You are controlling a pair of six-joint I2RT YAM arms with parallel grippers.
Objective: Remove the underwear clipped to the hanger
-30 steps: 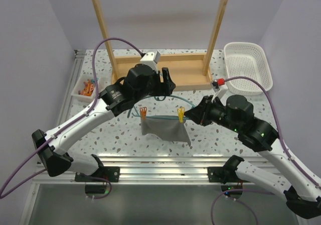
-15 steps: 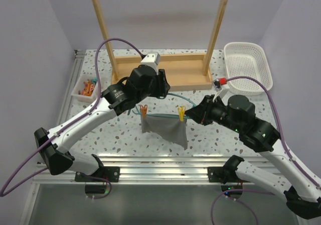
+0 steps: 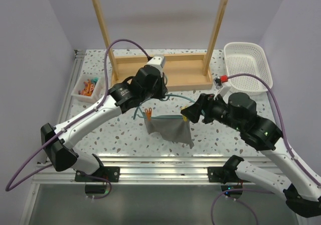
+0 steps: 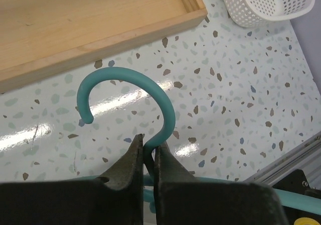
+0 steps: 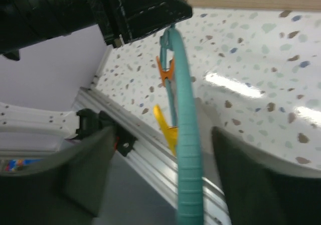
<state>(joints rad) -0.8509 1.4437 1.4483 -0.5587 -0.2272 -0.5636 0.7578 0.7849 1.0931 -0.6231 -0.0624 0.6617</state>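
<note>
Left pincer: closed on hanger neck, below hook.
Right pincer: spread wide, astride hanger shoulder; contact unclear, view blurred.
Underwear: hanging from orange peg and yellow peg.

In my right wrist camera, the hanger runs as a teal bar down the middle. It passes between the blurred, spread jaws of the right gripper and touches neither. An orange clip and a yellow clip sit just left of it. The black left arm fills the top left, above the speckled table.
</note>
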